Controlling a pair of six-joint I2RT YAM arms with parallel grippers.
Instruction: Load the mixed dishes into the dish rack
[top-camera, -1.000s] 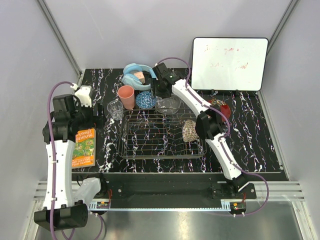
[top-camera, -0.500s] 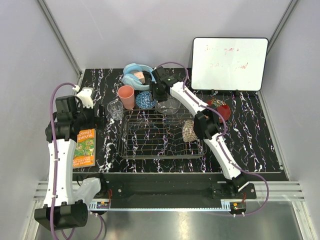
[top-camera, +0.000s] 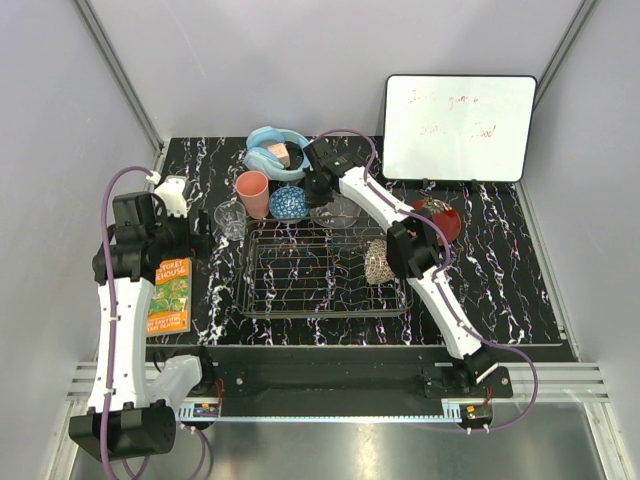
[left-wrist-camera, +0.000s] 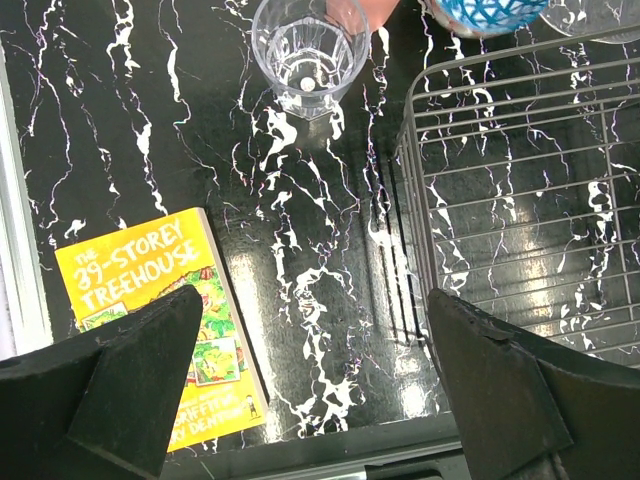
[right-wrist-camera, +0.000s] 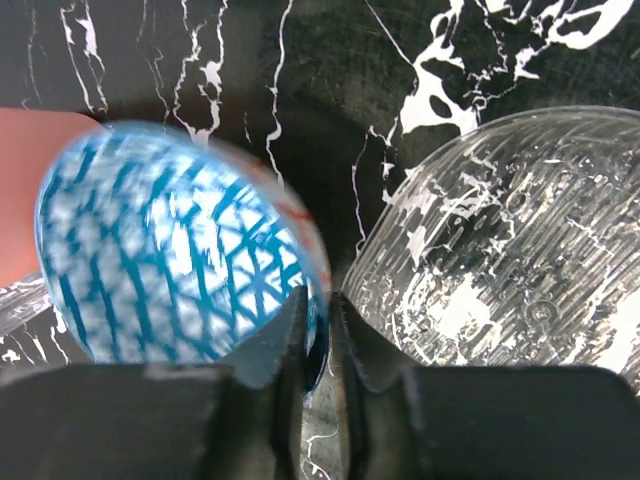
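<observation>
Clamped on the rim of the blue patterned bowl (right-wrist-camera: 170, 250), the right claw (right-wrist-camera: 317, 330) has its two dark fingers pressed close together with only the bowl's thin edge between them, one finger on the blue inside, the other outside. The bowl looks blurred in the wrist view, so its tilt cannot be told. It sits on the black marbled table just beyond the far edge of the dish rack (top-camera: 322, 312), between the salmon-pink plastic cup (top-camera: 252, 193) on its left and the clear glass bowl (right-wrist-camera: 500, 240) on its right. The outer finger is just beside the glass bowl's ribbed wall.

The left claw (left-wrist-camera: 312, 305) hangs with its fingers wide apart and nothing between them, above bare table between the orange book (left-wrist-camera: 160, 320) and the rack's left rim. The small clear glass tumbler (left-wrist-camera: 305, 50) stands beyond it.

One small beige patterned bowl (top-camera: 377, 262) already rests at the rack's right end; the red gold-decorated lacquer dish (top-camera: 445, 218) lies outside, to the right.

Likely risks: a pinch on so narrow an edge may let the bowl pivot or slip as it rises. The outer finger could drag the glass bowl along. A low carry could catch the rack's rim or prongs.
</observation>
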